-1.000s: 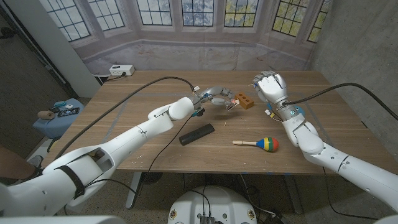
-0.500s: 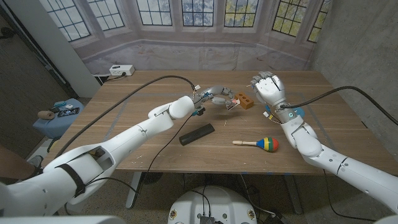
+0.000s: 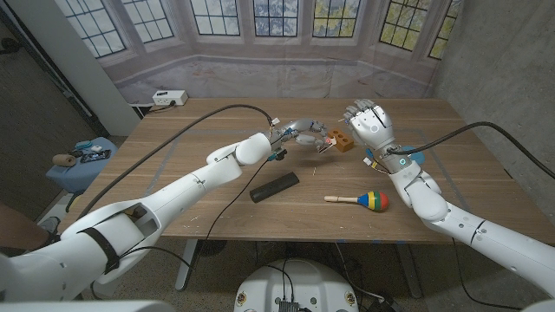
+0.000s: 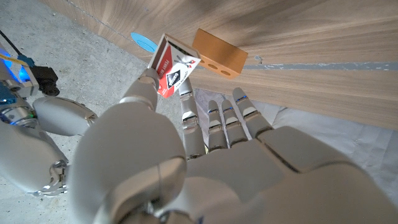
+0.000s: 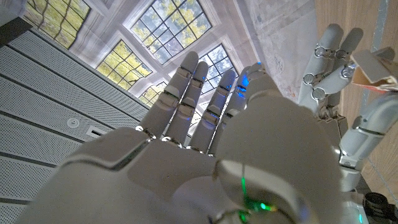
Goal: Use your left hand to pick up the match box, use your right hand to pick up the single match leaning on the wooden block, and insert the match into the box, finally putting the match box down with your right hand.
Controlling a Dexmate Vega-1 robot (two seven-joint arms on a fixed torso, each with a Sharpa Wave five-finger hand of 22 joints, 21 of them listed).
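A wooden table (image 3: 468,173) seen from above, with two white robot arms reaching in from the near corners. Nearest the robot, on the right side of the table, lies a maraca (image 3: 362,200) with a pale wooden handle and a head striped red, yellow, green and blue. To its left, nearer the middle, lies a dark oblong bar (image 3: 274,186), set at a slant. Beyond these, the left hand (image 3: 303,134) is raised above the table and pinches a small match box (image 3: 323,144) between thumb and fingers; in the left wrist view the match box (image 4: 174,70) shows a red, white and black printed face and is held tilted, its drawer end pointing toward the table. Just beside the match box, touching or nearly touching it in the head view, an orange wooden block (image 3: 342,139) with three round holes in its side rests on the table. The single match cannot be made out at this size. Just right of the block, the right hand (image 3: 370,124) is held up above the table, fingers straight and slightly spread. At the far left corner of the table sits a white power strip (image 3: 170,98). Behind the table stands a bay of leaded windows (image 3: 276,16).
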